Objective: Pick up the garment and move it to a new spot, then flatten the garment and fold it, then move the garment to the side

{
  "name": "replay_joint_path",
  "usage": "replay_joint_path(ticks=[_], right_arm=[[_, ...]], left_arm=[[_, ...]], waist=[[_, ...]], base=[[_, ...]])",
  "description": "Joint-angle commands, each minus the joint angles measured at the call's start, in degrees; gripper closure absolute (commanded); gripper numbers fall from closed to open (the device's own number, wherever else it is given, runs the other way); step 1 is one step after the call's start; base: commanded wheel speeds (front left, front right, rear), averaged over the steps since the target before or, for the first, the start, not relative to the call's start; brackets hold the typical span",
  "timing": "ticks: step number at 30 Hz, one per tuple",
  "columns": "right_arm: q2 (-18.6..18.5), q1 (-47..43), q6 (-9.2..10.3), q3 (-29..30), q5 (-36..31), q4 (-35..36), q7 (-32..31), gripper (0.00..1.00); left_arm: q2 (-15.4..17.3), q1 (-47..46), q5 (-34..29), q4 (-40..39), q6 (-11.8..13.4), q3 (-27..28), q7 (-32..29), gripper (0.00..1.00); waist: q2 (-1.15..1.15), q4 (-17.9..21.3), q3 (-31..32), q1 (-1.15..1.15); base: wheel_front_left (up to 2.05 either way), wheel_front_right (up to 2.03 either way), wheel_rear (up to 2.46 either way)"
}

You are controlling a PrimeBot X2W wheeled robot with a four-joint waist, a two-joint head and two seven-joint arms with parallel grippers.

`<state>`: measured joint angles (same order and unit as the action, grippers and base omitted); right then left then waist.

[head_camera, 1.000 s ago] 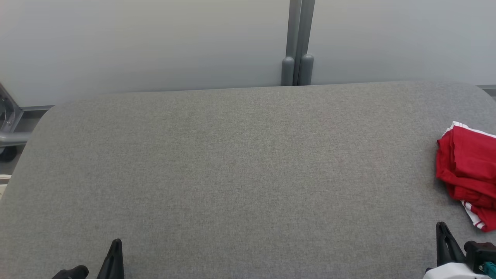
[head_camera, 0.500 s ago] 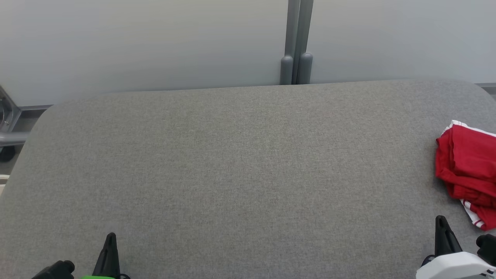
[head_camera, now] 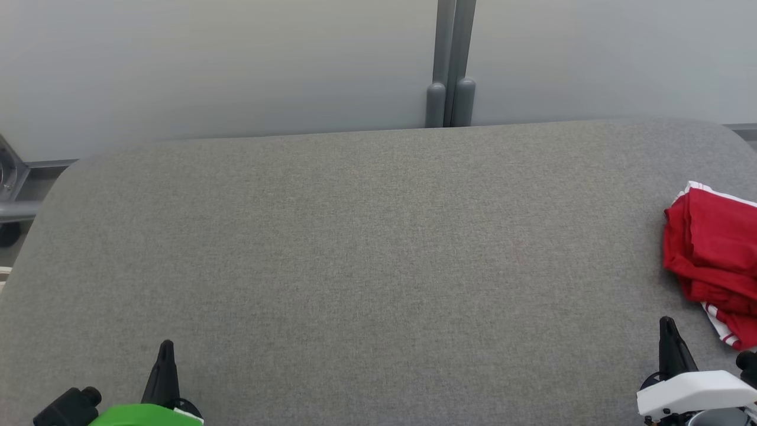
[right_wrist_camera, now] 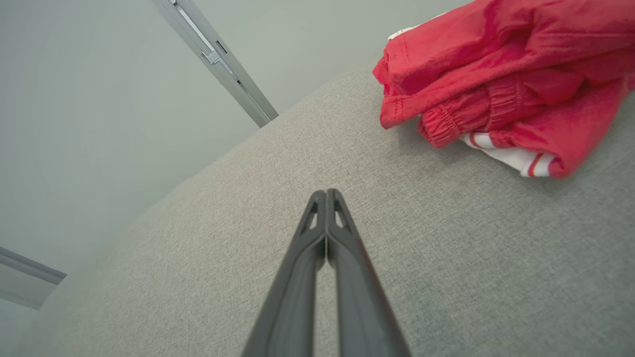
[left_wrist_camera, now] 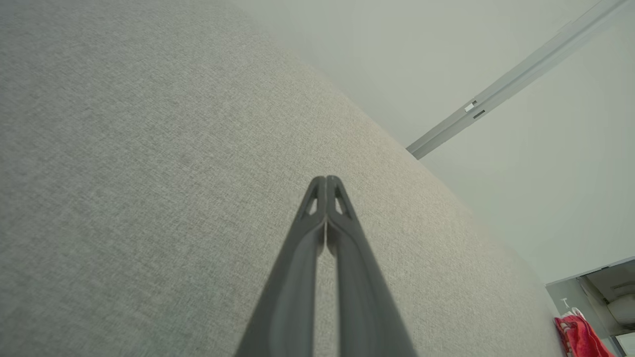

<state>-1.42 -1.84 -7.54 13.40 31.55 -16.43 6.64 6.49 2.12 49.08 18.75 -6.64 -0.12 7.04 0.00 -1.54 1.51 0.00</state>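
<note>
- You have the red garment [head_camera: 712, 236] folded in a stack at the right edge of the grey tabletop [head_camera: 355, 236]. In the head view part of it runs past the frame, so you cannot tell how much lies close to, or over, that edge.
- Your right end effector [head_camera: 667, 322] sits near the garment on its near side. Its fingers are pressed together and it holds nothing. Your left end effector [head_camera: 166, 344] is by the near-left part of the tabletop, well apart from the cloth. It is also closed and empty.
- If you go in with the right fingers closed, you will likely shove the stack toward the right edge instead of gripping it, and it could slide off.
- The right wrist view shows several stacked folds, a gathered waistband and a white striped trim. A shallow pinch may catch only the top layer, and the rest would then trail or drag across the fabric surface.
- A deep pinch may grab several layers at once, which would leave you a tangle that is harder to flatten.
- Compared with a second ago, both end effectors reach further up the head view. More of the left's green housing and the right's white housing now shows.
- The whole scene has shifted slightly, which points to the camera moving. The garment has not changed place on the tabletop, and both end effectors have stayed closed.
</note>
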Motion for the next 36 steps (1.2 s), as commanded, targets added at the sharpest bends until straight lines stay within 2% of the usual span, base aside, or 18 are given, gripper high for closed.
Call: replay_joint_path(ticks=[1,13,36], right_arm=[[-0.7,1.6,0.03,-0.3,2.8,1.0,-0.5,1.00],[-0.9,2.9,0.03,-1.3,13.4,1.3,-3.0,1.00],[-1.1,4.9,0.02,-2.8,30.0,1.7,-6.7,1.00]], left_arm=[[0.2,-2.0,2.1,-1.0,-0.3,0.5,-0.6,1.00],[-0.6,-3.5,9.7,-1.5,-0.4,1.5,-2.9,1.00],[-1.6,-5.9,21.5,-2.3,-0.6,2.9,-6.5,1.00]], waist=[[0.00,0.0,0.0,0.00],[0.00,0.2,-0.2,0.00],[0.00,0.6,-0.6,0.00]], base=[[0.00,0.00,0.00],[0.00,0.00,0.00],[0.00,0.00,0.00]])
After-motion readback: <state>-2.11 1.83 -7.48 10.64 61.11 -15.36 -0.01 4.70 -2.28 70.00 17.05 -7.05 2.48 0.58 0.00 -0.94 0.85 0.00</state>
